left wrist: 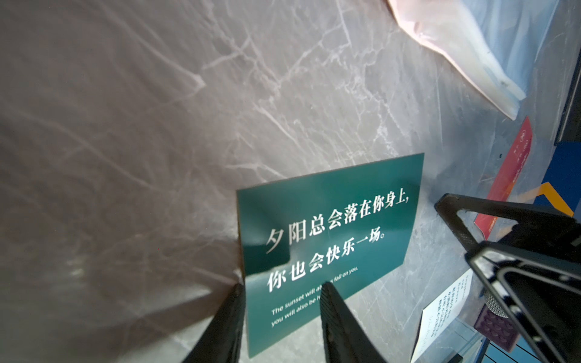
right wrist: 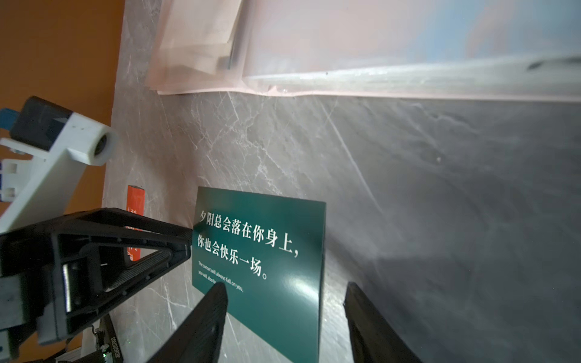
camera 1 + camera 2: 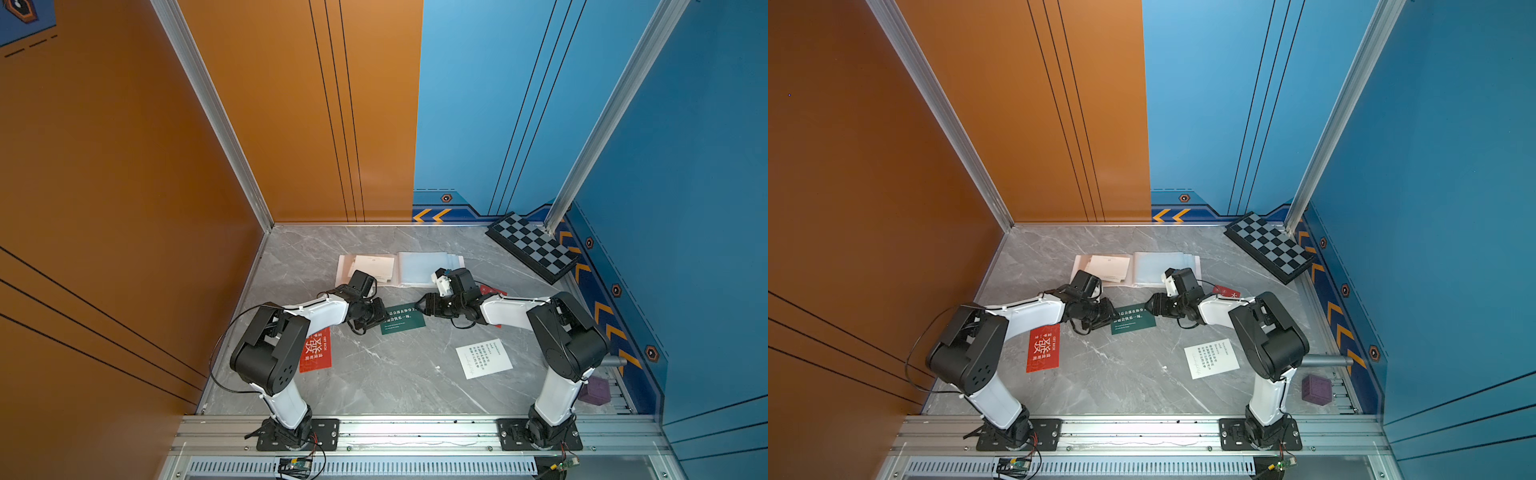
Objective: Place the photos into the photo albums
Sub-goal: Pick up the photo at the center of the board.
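Card (image 1: 330,201) glossy green rectangle, tabletop (image 1: 157,125) veined marble

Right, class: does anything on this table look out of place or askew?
Yes: a small purple cube lies off the grey marble tabletop, on the slotted metal rail beside the right arm's base, apart from everything else.

In both top views the left gripper (image 3: 384,314) covers the closest end of the dark green card with white Chinese print (image 3: 405,319), so contact cannot be judged. In the right wrist view the picture's edge cuts this card off between the fingers of the right gripper (image 2: 286,284), one finger (image 2: 217,301) hides part of its English line, and beyond them the pale pink, clear-sleeved album (image 2: 377,47) is blurred. Behind that gripper, a red card (image 3: 1225,291) lies mostly under the white right arm (image 3: 1221,311).
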### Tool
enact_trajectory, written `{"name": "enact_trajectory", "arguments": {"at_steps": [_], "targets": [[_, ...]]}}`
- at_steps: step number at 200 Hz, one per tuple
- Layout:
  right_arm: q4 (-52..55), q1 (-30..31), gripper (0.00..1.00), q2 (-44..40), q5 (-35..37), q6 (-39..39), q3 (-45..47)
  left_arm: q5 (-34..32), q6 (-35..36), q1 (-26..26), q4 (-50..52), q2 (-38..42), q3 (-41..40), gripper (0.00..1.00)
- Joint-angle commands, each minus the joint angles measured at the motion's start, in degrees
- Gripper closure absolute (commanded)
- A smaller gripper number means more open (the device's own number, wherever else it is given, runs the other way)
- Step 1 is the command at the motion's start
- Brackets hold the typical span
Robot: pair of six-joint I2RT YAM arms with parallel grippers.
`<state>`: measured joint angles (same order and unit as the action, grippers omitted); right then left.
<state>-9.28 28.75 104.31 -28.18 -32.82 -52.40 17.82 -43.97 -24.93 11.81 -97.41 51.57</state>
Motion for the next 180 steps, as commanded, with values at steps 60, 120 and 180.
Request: {"name": "enact_trajectory", "arguments": {"at_steps": [60, 120, 180], "targets": [[-2.20, 1.75, 0.38, 4.50, -4.58, -2.57, -1.92, -2.39, 0.28, -1.07, 4.36, -3.24, -1.03, 0.58], [-14.69, 0.67, 0.38, 4.30, -11.27, -10.25, 1.27, -2.54, 0.28, -1.26, 4.36, -3.49, -0.75, 0.58], [-22.55, -1.59, 0.38, -0.57, -14.39, -13.34, 5.05, -2.67, 0.07, -1.62, 4.36, -4.19, -0.09, 0.58]]}}
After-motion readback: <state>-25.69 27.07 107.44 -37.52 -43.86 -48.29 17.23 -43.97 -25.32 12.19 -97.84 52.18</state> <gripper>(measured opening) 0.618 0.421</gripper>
